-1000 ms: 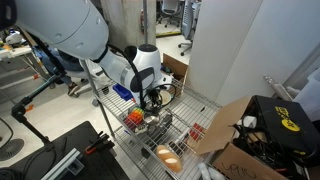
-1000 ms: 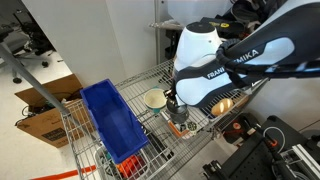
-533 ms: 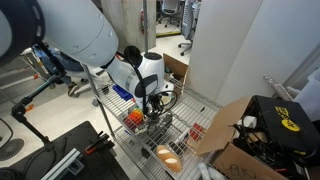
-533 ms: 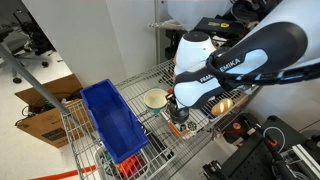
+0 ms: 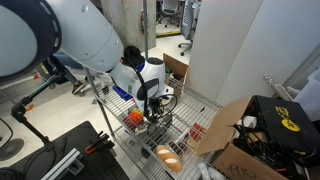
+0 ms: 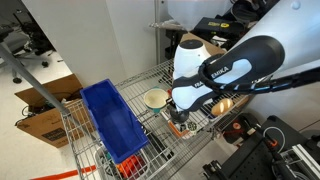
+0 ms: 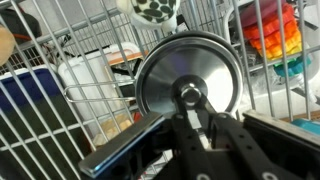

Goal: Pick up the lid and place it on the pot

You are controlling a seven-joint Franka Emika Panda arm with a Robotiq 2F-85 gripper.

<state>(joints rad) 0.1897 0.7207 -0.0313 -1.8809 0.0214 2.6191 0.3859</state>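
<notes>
The lid (image 7: 188, 68) is a shiny round silver disc with a small knob in its middle. It fills the centre of the wrist view, and a silver wire pot handle (image 7: 115, 152) sticks out from under it toward the left. The pot body is hidden beneath the lid. My gripper (image 7: 195, 112) comes in from the bottom, its fingers close together at the knob. In both exterior views the gripper (image 5: 152, 112) (image 6: 178, 113) points down onto the wire shelf, with the small silver pot (image 6: 181, 124) right under it.
The wire shelf (image 6: 130, 88) also holds a blue bin (image 6: 112, 120), a teal and cream bowl (image 6: 155, 98) and a bread loaf (image 5: 168, 153) (image 6: 222, 103). A red and orange toy (image 5: 134, 117) (image 7: 275, 35) lies below the wire shelf. Cardboard boxes (image 5: 235, 135) stand next to the shelf.
The wrist has turned and sunk slightly over the pot. The gripper stays at the same spot on the shelf.
</notes>
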